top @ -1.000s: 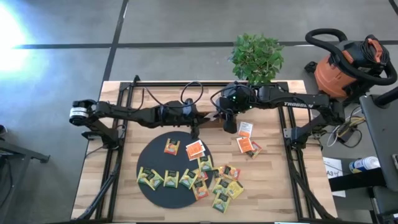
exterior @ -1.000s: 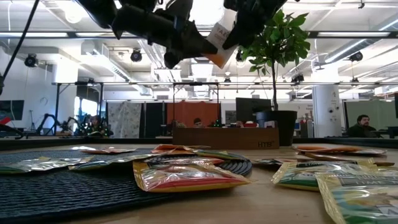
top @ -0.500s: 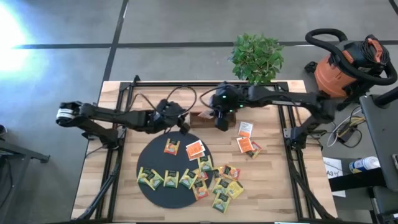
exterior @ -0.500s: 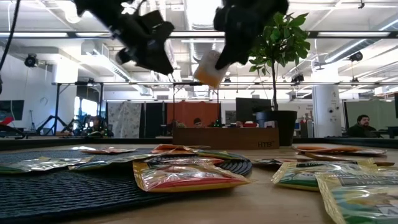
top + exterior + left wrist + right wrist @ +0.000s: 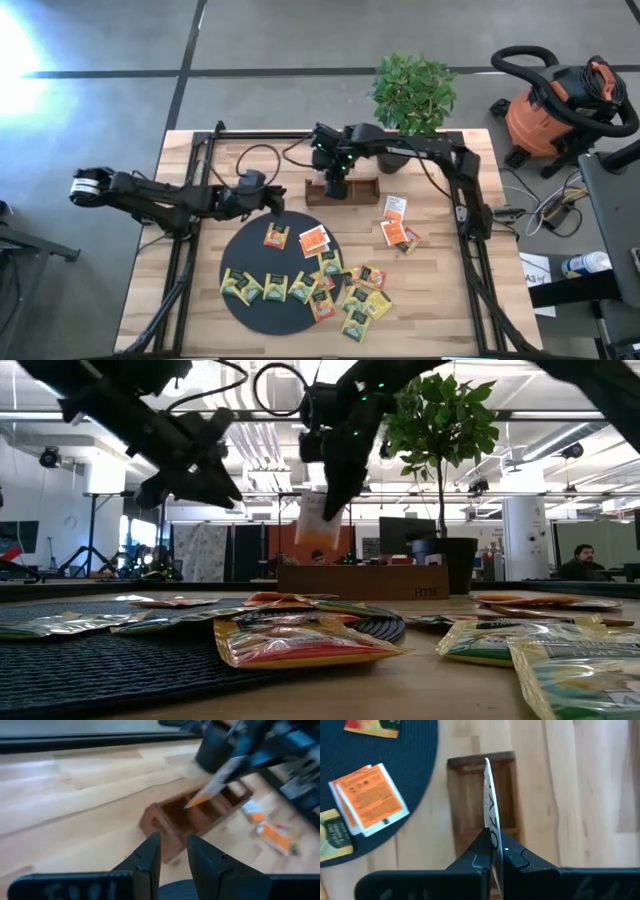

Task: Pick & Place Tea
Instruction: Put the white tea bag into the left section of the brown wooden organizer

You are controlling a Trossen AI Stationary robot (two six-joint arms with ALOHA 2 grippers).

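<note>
Many sachets (image 5: 300, 287) remain on the mat (image 5: 250, 310); right tool (image 5: 492, 851) pinches 1 sachet (image 5: 489, 805) above the box (image 5: 342, 190); left tool (image 5: 172, 857), parted, holds nothing.

Bright — floor glare, blurred left wrist view

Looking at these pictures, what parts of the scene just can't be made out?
- High view: the held tea sachet is hidden under the right gripper.
- Right wrist view: the sachet shows edge-on, so its print is unreadable, and it covers part of the wooden box.
- Left wrist view: blur hides whether the sachet touches the box.
- Low view: the box's compartments face upward, out of sight.
</note>
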